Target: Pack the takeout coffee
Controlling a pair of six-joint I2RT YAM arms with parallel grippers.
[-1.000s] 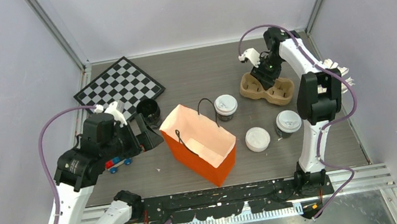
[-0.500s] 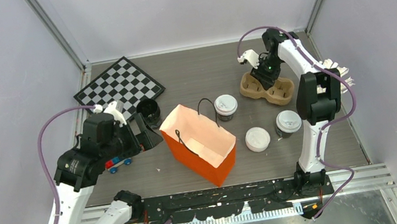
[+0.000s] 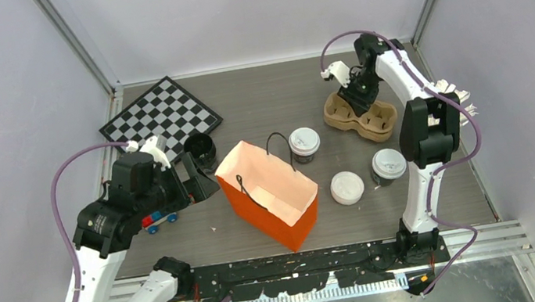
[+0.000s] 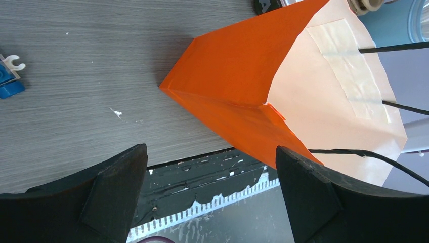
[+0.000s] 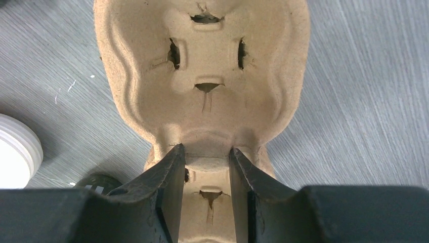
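Observation:
Two takeout coffee cups with white sip lids stand on the table, one (image 3: pixel 304 144) just behind the open orange bag (image 3: pixel 270 190) and one (image 3: pixel 389 165) to its right. At the back right, my right gripper (image 3: pixel 358 96) reaches down onto a brown cardboard cup carrier (image 3: pixel 371 122). In the right wrist view its fingers (image 5: pixel 172 167) press both sides of the narrow bridge between the wells of the carrier (image 5: pixel 202 55). My left gripper (image 3: pixel 197 180) is open by the bag's left side. The left wrist view shows it (image 4: pixel 210 152) with nothing between its fingers and the bag (image 4: pixel 243 86) beyond.
A loose flat white disc (image 3: pixel 347 187) lies between the bag and the right cup. A black lidless cup (image 3: pixel 201 149) stands by my left gripper, a chessboard (image 3: pixel 159 119) lies at the back left, and a small toy car (image 3: pixel 157 219) sits under the left arm.
My right gripper's jaws have narrowed onto the middle of the cup carrier and its wrist has shifted slightly. The left arm, bag and cups have not moved.

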